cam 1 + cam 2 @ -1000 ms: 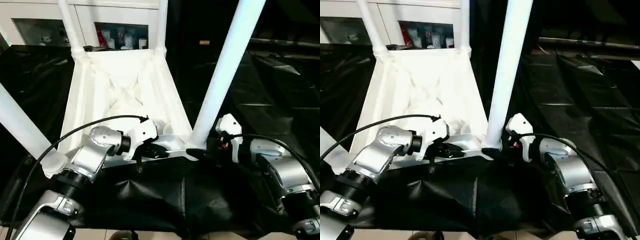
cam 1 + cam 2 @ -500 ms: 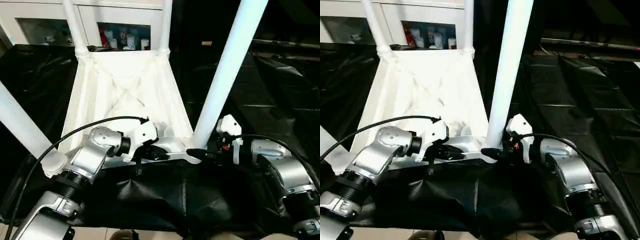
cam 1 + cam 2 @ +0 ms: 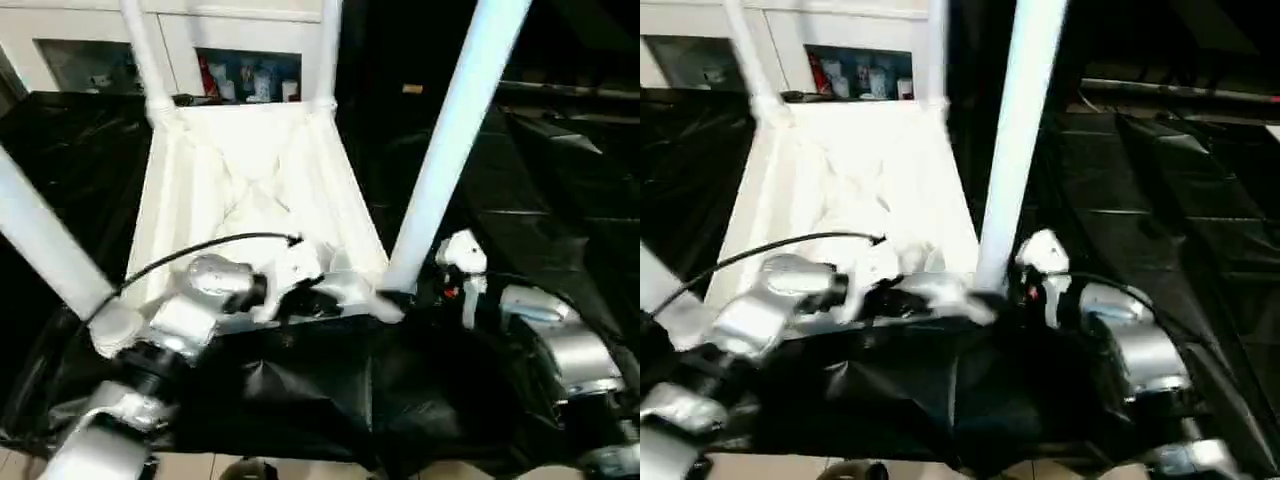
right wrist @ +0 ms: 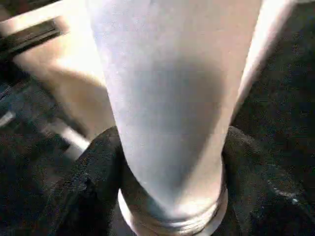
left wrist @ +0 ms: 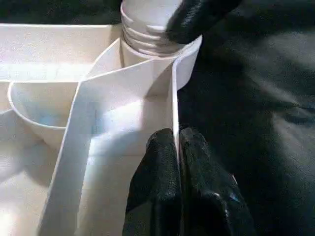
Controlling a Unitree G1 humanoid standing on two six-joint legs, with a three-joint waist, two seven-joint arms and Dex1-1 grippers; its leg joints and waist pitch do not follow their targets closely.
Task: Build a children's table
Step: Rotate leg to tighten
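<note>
Table (image 3: 250, 170) lying upside down on black cloth (image 3: 540, 180), legs rising. Left gripper (image 5: 178, 147) pinching table's near rim wall. Right gripper (image 4: 172, 162) clasping near right leg (image 3: 450, 140) at socket.

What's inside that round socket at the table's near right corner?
A white leg stands in the socket, threaded end showing above the rim. Its tip inside is hidden.
</note>
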